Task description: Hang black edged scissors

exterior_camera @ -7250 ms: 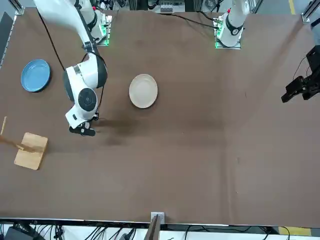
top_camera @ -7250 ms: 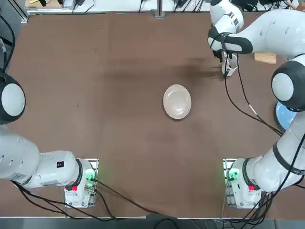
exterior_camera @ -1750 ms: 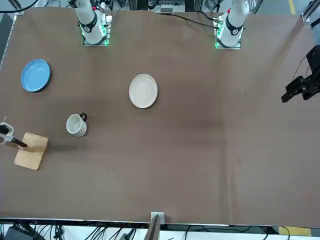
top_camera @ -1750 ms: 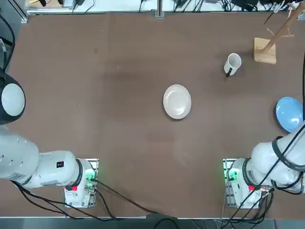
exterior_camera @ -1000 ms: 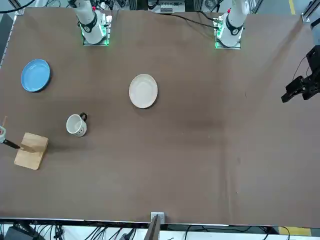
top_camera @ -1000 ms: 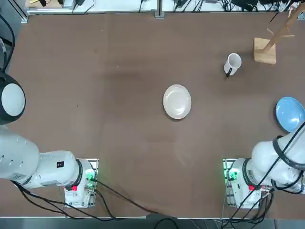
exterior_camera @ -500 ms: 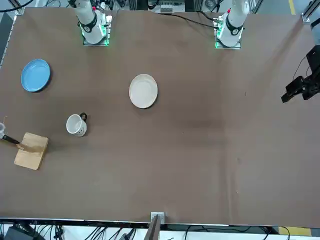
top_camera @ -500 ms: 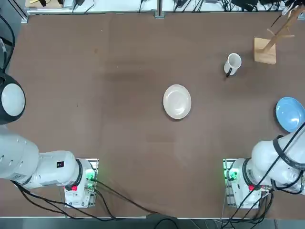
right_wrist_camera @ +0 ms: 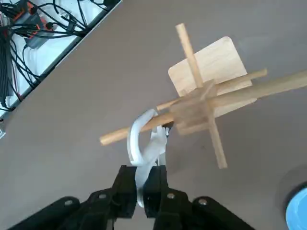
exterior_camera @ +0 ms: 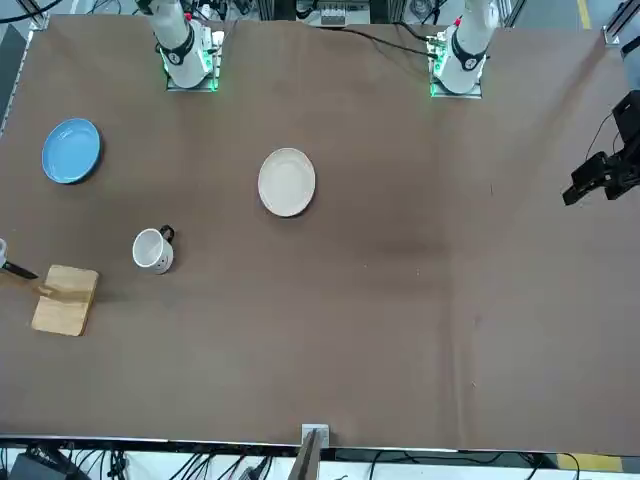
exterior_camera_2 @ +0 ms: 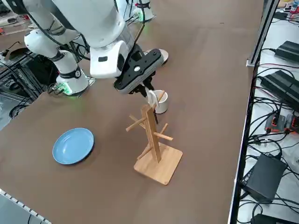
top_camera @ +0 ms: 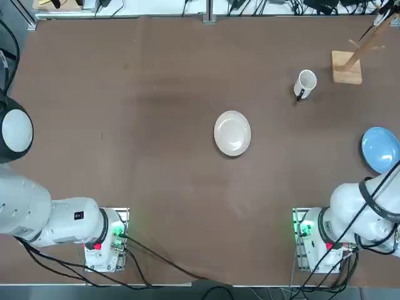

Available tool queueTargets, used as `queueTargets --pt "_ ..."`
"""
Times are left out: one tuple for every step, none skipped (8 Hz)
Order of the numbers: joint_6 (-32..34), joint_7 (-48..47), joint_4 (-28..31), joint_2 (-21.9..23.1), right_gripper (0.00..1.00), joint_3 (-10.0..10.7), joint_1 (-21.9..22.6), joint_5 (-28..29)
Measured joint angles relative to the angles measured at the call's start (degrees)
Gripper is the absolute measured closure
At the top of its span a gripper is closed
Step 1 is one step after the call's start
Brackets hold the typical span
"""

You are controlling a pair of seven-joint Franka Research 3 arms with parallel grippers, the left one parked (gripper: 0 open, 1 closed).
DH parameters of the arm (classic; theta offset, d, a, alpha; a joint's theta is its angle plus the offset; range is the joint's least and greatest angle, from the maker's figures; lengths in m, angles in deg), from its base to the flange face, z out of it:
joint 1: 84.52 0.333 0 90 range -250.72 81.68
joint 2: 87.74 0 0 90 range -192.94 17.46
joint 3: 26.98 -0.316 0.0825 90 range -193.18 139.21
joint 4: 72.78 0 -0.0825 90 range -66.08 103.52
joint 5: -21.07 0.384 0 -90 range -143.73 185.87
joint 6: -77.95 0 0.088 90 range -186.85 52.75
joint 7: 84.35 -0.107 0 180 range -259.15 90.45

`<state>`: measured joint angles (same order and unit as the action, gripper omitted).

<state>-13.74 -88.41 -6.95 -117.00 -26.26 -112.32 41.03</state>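
The black edged scissors are pale grey-white, and my right gripper is shut on their handle end. One handle loop curls around a side peg of the wooden rack. In the right side view the gripper hangs at the top of the rack's post, with the scissors dangling against it. The overhead view shows the rack at the table's far right corner; the gripper is mostly out of that picture.
A white mug with a black handle lies just left of the rack, also seen behind it. A cream plate sits mid-table. A blue plate lies near the right edge. The table edge runs close past the rack.
In the front view the rack's base has shifted slightly and the gripper has risen well up and moved far across to the picture's edge. Mug and plates have not moved.
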Motion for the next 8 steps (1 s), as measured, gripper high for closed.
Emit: queueTargets --pt "0.0 0.6 0.0 -0.4 0.89 0.0 -0.3 0.0" --pt "0.0 1.1 0.0 -0.7 0.89 0.0 -0.6 0.0" --pt "0.0 1.5 0.0 -1.1 0.89 0.0 -0.9 0.0" --pt "-0.1 1.7 0.0 -1.4 0.86 0.0 -1.0 0.0" --pt "-0.1 1.8 0.0 -1.5 0.72 -0.1 -1.0 0.0" --pt "-0.2 1.8 0.0 -1.5 0.55 -0.3 -1.0 0.0" --pt "-0.4 1.8 -0.3 -1.5 0.37 -0.5 -0.9 0.0" --pt "-0.6 1.8 -0.8 -1.5 0.2 -0.7 -0.9 0.0"
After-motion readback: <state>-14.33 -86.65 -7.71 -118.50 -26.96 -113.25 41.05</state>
